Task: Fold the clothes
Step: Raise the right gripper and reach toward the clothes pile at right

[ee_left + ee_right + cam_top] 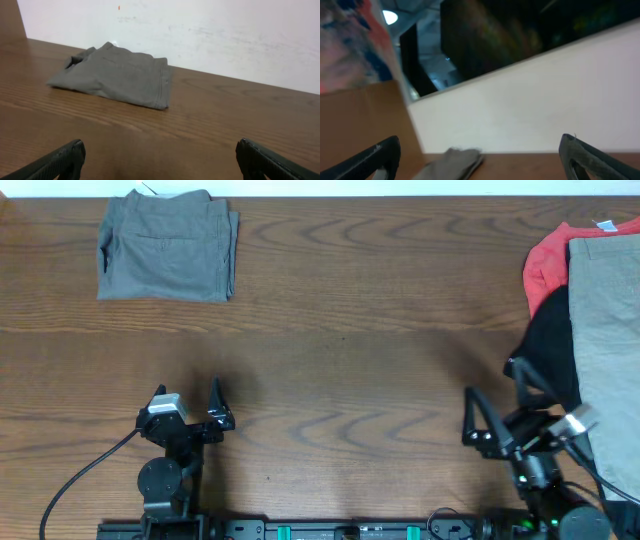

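**Both pincers open and empty; one garment folded, pile waiting at right**

Overhead: the folded grey garment (168,246) lies at the far left of the desk (340,350), near the back edge, as a roughly square bundle with its layers squared up. It is well apart from both arms.

An unfolded pile sits at the far right edge of the desk. It holds a red garment (545,265) at the back, a black garment (555,340) below it towards the arm, and a pale grey-beige garment (605,330) over both, running off the frame.

Left pincer (188,388): at the near left of the desk, jaws spread wide, nothing between them. The left wrist view confirms this (160,150). Both dark fingertips (67,157) show at the bottom corners with bare wood between them, and the folded grey garment (117,75) lies ahead of them against the white wall (225,35). A black cable (85,480) trails from the left arm towards the near edge.

Right pincer (492,378): at the near right, jaws spread wide, holding nothing. Its outer finger is high above the edge of the black garment. The right wrist view (480,145) is pitched upward, mostly onto the wall and a dark area above it. The two fingertips are far apart, and the folded grey garment (452,162) is a small blurred shape at the bottom.
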Controlling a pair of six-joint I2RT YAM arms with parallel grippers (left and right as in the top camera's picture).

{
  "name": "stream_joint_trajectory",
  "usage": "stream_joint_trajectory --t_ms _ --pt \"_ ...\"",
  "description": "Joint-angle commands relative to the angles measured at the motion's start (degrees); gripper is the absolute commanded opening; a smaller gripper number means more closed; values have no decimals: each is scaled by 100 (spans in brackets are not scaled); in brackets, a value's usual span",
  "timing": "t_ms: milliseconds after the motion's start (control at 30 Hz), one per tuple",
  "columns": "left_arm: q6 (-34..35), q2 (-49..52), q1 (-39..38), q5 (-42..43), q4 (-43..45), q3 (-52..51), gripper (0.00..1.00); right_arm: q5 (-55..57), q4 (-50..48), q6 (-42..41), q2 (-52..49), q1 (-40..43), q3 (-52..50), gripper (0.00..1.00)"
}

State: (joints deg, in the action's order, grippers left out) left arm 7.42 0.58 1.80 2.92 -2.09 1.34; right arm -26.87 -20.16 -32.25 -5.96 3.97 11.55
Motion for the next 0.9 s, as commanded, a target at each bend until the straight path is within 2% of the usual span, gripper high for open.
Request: stream_joint_trajectory --t_ms 0,200,333,500,733,867 --pt "-79 -35 -11 -103 -175 -111 98 555 214 1108 -719 48 857 99" --pt "-79 -35 -11 -103 -175 -111 98 1414 1058 1639 -2496 48 2142 99" --pt "-79 -35 -11 -103 -175 -111 98 1515 1556 2114 -3991 48 3185 99" --pt "-79 -35 -11 -103 -173 -111 98 1952 2837 2629 -5694 52 4819 99" --pt "-79 -35 -11 -103 -175 -111 98 3724 4892 3379 -7967 92 7316 99" --pt "-79 -35 -11 -103 -173 -111 98 4876 5259 3390 -8846 201 8070 99"
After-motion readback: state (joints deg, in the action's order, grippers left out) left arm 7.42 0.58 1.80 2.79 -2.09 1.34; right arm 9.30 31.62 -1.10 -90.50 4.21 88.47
